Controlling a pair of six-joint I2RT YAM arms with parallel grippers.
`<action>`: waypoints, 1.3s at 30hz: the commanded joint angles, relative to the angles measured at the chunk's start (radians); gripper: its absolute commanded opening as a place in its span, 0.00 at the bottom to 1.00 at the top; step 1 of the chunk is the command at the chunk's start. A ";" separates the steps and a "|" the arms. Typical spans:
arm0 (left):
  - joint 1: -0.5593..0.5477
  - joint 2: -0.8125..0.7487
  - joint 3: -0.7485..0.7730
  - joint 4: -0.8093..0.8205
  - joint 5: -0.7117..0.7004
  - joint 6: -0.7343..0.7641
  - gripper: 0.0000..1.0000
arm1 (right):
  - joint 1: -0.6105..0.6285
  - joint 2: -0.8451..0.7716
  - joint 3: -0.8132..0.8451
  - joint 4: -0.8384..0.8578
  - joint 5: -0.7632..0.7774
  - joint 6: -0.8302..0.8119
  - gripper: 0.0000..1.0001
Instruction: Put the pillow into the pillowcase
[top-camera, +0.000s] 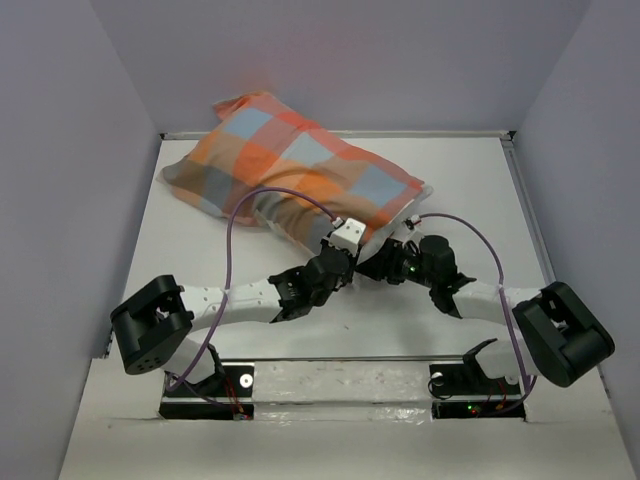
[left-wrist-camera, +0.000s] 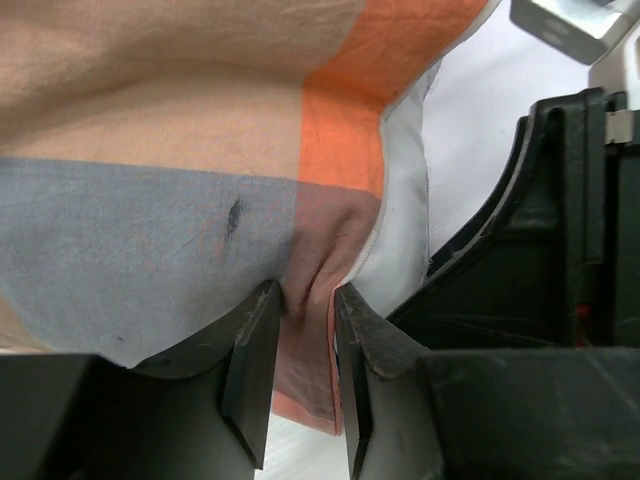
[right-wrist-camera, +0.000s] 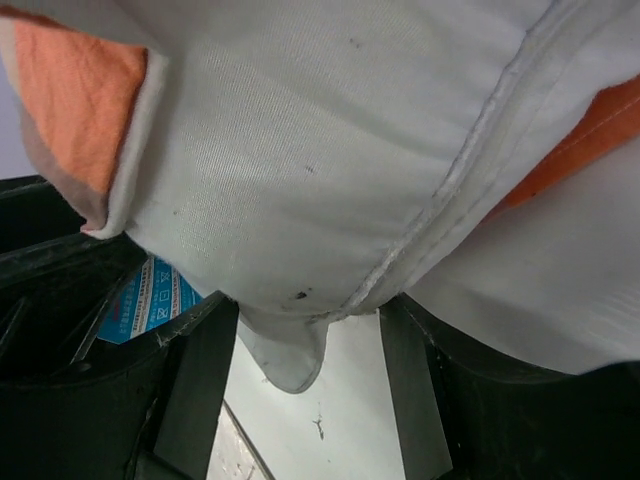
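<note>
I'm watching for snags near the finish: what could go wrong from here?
1. The left gripper pinches only a small fold of the pillowcase hem, which could slip free.
2. A corner of the pillow hangs bare between the right gripper's spread fingers; that corner may end up uncovered.

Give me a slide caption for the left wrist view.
Left gripper pinches a fold of the pillowcase, with the white pillow showing beside it.

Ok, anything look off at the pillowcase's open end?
Yes. A corner of the pillow pokes out of the pillowcase at its near right end. A small dark smudge also marks a blue check.
</note>
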 joint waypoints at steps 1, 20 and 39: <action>0.010 -0.038 0.046 0.123 -0.053 0.023 0.37 | 0.008 0.038 0.053 0.108 0.020 -0.004 0.66; 0.130 -0.037 0.010 0.194 0.158 -0.064 0.06 | 0.008 0.067 0.096 0.105 0.101 -0.031 0.58; -0.126 -0.293 0.089 0.095 0.560 -0.242 0.00 | 0.017 0.245 0.242 0.533 0.095 0.108 0.00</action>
